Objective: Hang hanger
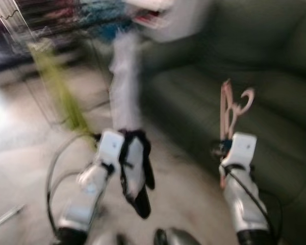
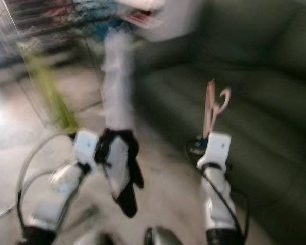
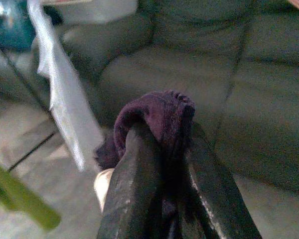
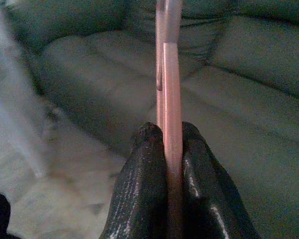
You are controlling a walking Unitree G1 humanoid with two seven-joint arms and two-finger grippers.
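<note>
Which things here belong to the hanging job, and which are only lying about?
For the job:
- pink hanger, clamped in the right pincer
- dark garment, clamped in the left pincer

Only around:
- dark green sofa
- white cloth hanging down
- yellow-green cloth

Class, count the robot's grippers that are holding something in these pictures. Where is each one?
2. The left gripper pinches a dark purple cloth; the right gripper clamps a thin pink plastic hanger before the grey-green sofa.

Both eye views motion-blurred; thin pink plastic hanger (image 4: pixel 169 74) cut off at frame top; dark purple cloth (image 3: pixel 154 119) partly hidden behind fingers.
</note>
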